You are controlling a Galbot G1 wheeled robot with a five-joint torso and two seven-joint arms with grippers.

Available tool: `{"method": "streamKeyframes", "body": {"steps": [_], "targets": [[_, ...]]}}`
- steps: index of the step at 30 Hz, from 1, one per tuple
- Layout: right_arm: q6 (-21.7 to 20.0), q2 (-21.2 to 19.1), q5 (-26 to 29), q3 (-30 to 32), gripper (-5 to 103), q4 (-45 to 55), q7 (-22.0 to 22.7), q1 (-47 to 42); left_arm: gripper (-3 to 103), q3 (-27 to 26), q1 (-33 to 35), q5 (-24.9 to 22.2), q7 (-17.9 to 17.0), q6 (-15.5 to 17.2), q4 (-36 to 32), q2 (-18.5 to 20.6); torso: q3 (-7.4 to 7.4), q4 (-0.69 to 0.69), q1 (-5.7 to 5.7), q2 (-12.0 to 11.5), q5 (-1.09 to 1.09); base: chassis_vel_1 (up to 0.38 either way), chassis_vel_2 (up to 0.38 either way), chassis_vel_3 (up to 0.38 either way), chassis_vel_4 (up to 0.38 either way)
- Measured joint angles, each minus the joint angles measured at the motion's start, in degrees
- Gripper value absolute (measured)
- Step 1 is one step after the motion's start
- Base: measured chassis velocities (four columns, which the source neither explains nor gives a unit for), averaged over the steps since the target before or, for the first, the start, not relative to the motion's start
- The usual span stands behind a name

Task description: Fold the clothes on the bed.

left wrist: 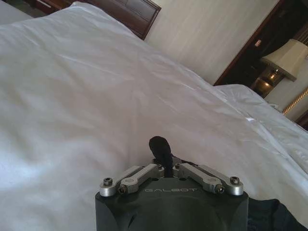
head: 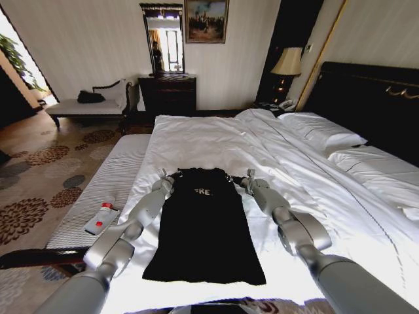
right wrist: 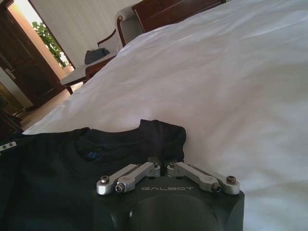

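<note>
**Sleeves in, length still to fold**

The black T-shirt (head: 204, 229) lies at full body width on the bed (head: 216, 140), its sides not folded in; the lengthwise fold remains. The left gripper (head: 165, 176) and right gripper (head: 243, 176) each pinch a collar-end corner. Beyond the collar, bare white duvet (head: 275, 163) offers ample room.

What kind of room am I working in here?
Most likely a hotel bedroom: a large bed with white linen and a dark headboard, a bedside lamp, and a dresser with mirror against the wall.
</note>
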Motion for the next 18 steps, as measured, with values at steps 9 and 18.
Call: {"method": "streamKeyframes", "body": {"steps": [9,18], "targets": [[1.1,-0.6,3.1,0.4,1,1.4,2.6,1.2,2,0.6,-0.9,-1.9,0.0,0.0,-3.7,3.1,0.0,0.0,0.0,0.0,0.0,0.0,0.0,0.0,0.0],[2.0,-0.5,4.9,0.0,1,0.8,5.5,4.1,2,5.5,-5.9,-5.0,0.9,-0.2,-1.8,5.1,0.0,0.01,0.0,0.0,0.0,0.0,0.0,0.0,0.0]]}}
